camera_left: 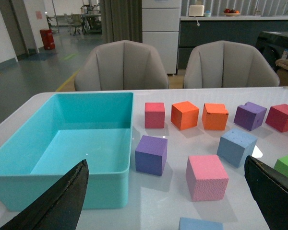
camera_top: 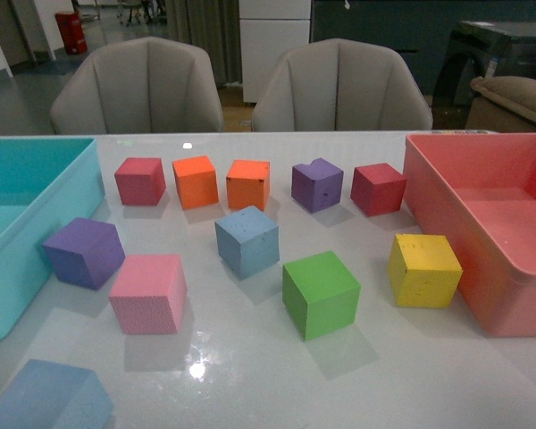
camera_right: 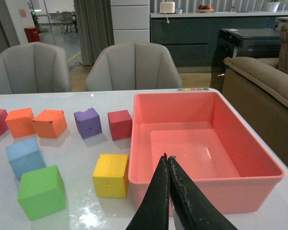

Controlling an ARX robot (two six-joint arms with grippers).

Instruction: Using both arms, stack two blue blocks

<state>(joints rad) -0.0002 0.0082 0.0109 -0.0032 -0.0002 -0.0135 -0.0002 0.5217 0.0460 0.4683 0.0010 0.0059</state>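
Observation:
One pale blue block (camera_top: pixel 247 241) stands near the middle of the white table, also seen as the blue block (camera_left: pixel 236 147) and the blue block (camera_right: pixel 25 157). A second blue block (camera_top: pixel 49 398) sits at the near left edge, and its top edge shows in the left wrist view (camera_left: pixel 200 224). My left gripper (camera_left: pixel 166 163) is open, its black fingers (camera_left: pixel 62 201) spread wide above the near table, with the second block low between them. My right gripper (camera_right: pixel 167 158) is shut on nothing, hovering over the near wall of the pink bin. Neither arm shows in the front view.
A teal bin (camera_top: pixel 36 179) stands at the left and a pink bin (camera_top: pixel 482 232) at the right. Around the blue blocks sit a purple cube (camera_top: pixel 84 252), pink cube (camera_top: pixel 148 293), green cube (camera_top: pixel 320 293) and yellow cube (camera_top: pixel 423 270). Several cubes line the back row.

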